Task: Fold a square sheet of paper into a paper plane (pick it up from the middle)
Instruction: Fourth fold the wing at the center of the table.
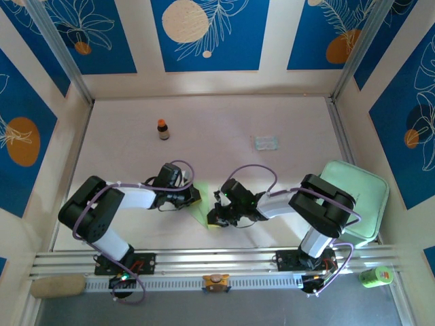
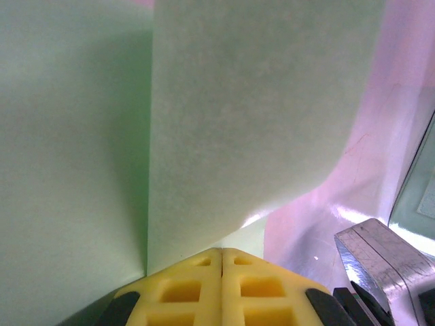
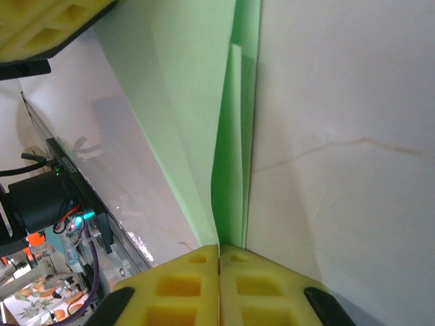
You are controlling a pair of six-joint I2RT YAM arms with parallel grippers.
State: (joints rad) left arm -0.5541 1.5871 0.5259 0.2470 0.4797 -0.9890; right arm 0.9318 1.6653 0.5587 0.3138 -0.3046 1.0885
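Top view: the left gripper [image 1: 192, 197] and the right gripper [image 1: 216, 217] have their tips close together but apart near the front of the worktop [image 1: 224, 119]. The pale green sheet of paper [image 1: 201, 209] lies between them, already partly folded.

Left wrist view: the yellow pads of the left gripper [image 2: 221, 261] are pressed together with no gap. The sheet of paper [image 2: 258, 102] rises straight ahead of them. A vertical edge runs down to the left of the seam between the pads, and the gripper is closed on the paper. One panel stands ahead and to the left of the tips, a lighter one ahead and to the right.

Right wrist view: the right gripper [image 3: 219, 255] is likewise clamped narrow on the sheet of paper [image 3: 231, 136]. Several folded layers converge at the seam of its pads and fan out ahead of it. A yellow finger [image 3: 47, 27] of the left gripper shows ahead and to the upper left.

Top view, beyond both grippers: a small brown bottle [image 1: 163, 129] stands well ahead of the left gripper. A clear packet [image 1: 265, 142] lies well ahead of the right gripper. A mint green tray [image 1: 357, 197] sits far out to the right gripper's right.
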